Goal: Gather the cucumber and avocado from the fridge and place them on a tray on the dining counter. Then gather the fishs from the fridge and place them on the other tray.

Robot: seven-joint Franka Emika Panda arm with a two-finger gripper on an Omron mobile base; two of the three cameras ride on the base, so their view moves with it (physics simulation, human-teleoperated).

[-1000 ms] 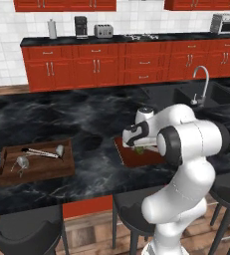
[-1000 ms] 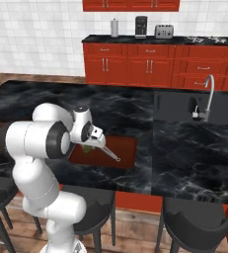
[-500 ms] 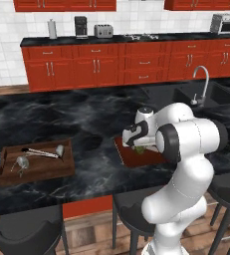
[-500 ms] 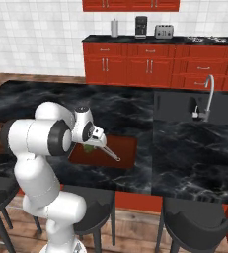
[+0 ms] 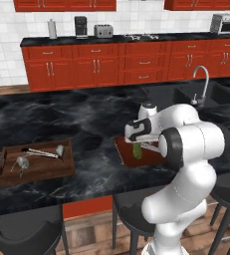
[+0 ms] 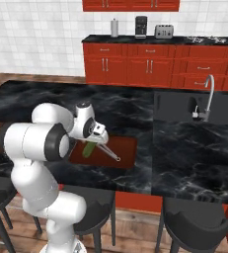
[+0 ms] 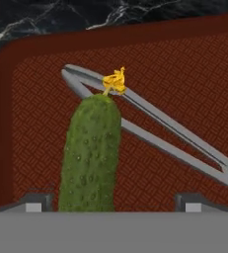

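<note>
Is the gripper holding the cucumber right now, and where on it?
No. The gripper is open; the cucumber sits between its fingertips over the tray, ungripped.

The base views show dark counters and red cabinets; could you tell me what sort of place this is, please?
A rendered home kitchen, most likely: a sink with a curved faucet in the black marble counter, a toaster on the back counter, and bar stools along the near side.

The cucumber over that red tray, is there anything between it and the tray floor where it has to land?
Yes, partly. A pair of grey tongs lies across the tray, and the cucumber overlaps them near its flowered tip. The open gripper straddles the cucumber's lower end. Otherwise only bare tray floor shows around it.
</note>
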